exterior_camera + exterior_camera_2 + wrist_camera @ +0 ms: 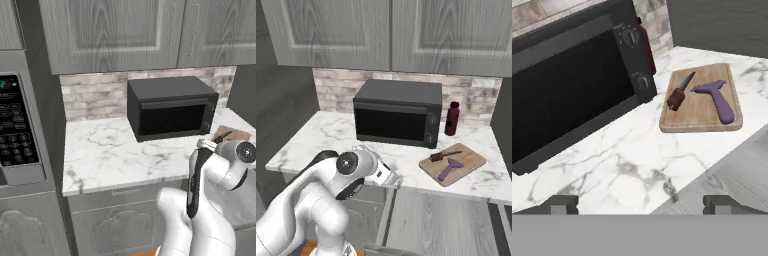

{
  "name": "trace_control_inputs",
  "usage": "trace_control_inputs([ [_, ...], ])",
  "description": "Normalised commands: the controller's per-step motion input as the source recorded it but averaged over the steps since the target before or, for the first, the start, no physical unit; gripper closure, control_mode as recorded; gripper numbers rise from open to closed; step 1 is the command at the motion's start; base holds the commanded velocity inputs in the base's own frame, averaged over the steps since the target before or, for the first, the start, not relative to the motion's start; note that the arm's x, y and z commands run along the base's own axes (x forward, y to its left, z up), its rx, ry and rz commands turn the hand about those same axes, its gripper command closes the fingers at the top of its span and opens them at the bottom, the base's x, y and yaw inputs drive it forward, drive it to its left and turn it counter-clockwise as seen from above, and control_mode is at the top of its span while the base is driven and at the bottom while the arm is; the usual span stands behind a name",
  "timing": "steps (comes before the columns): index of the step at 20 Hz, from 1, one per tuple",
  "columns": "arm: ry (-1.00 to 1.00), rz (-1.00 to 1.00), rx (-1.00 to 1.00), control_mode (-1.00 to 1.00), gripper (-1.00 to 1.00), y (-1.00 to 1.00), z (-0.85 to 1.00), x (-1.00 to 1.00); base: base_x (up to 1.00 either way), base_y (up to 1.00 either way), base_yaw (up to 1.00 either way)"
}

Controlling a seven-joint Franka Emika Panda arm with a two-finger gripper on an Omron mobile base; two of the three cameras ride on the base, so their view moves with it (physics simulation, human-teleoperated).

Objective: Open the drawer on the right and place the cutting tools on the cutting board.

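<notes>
While both cutting tools, the knife (pixel 679 92) and the purple T-shaped tool (pixel 717 97), are lying on the cutting board (pixel 704 120) beside the microwave (pixel 572 85), I am holding my fingers (pixel 641 204) spread wide and empty above the open drawer (pixel 441 220); little seems left.

The table (pixel 617 170) looks like polished white marble with grey veins. The cutting board (pixel 699 117) is pale matt wood, the purple tool (pixel 719 100) smooth plastic, the knife (pixel 681 91) silver-bladed, the microwave (pixel 572 85) matt black, the drawer (pixel 732 175) front grey wood-grain.
</notes>
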Motion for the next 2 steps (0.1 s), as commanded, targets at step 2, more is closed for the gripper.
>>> trace_control_inputs([
  [2, 0.06, 0.19, -0.15, -1.00, -1.00, 0.75, 0.14, -1.00, 0.00, 0.00, 0.00],
])
